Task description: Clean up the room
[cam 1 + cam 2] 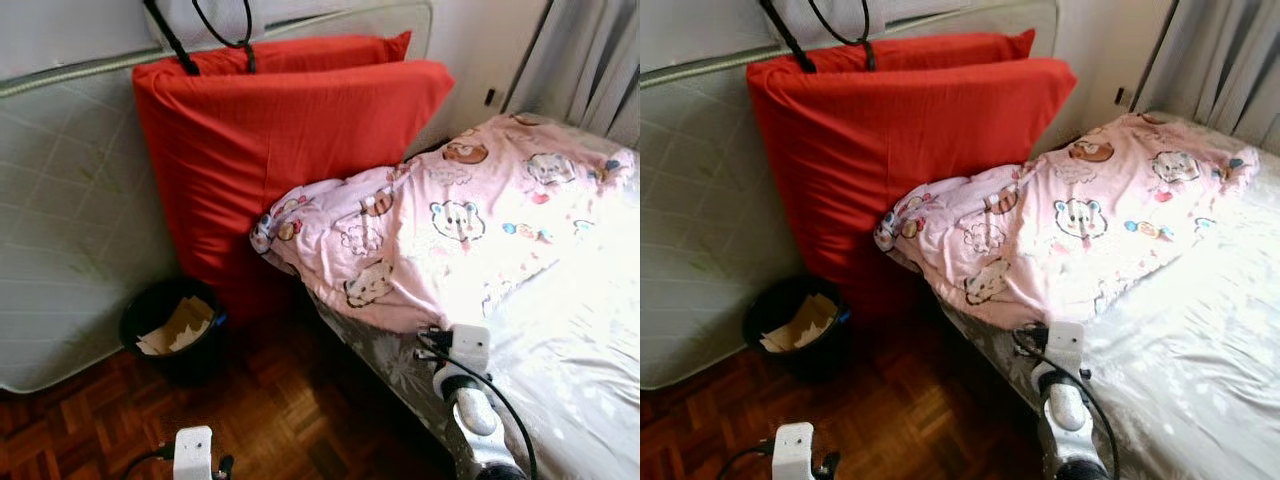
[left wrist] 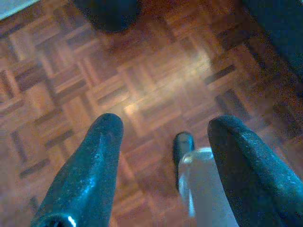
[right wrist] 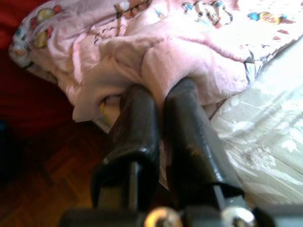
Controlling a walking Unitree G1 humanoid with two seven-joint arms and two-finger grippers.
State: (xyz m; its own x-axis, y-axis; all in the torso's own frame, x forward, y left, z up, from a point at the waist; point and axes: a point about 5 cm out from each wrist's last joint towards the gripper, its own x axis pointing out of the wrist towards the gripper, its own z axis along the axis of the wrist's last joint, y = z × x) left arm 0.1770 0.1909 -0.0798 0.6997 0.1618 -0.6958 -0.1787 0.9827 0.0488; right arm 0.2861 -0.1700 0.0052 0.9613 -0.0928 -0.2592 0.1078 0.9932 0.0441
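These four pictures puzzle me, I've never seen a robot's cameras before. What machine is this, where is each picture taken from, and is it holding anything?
This is a walking humanoid robot tidying a bedroom. The two wide pictures come from twin cameras on its head, looking down. They show a bed with a pink cartoon blanket, a red cushion leaning behind it, and a black waste bin holding paper scraps on the wooden floor.

The other two pictures come from cameras on its wrists, looking along each gripper's two black fingers. The right gripper is at the bed's edge, fingers pinched on the blanket's rim. The left gripper hangs open above the floor, holding nothing.
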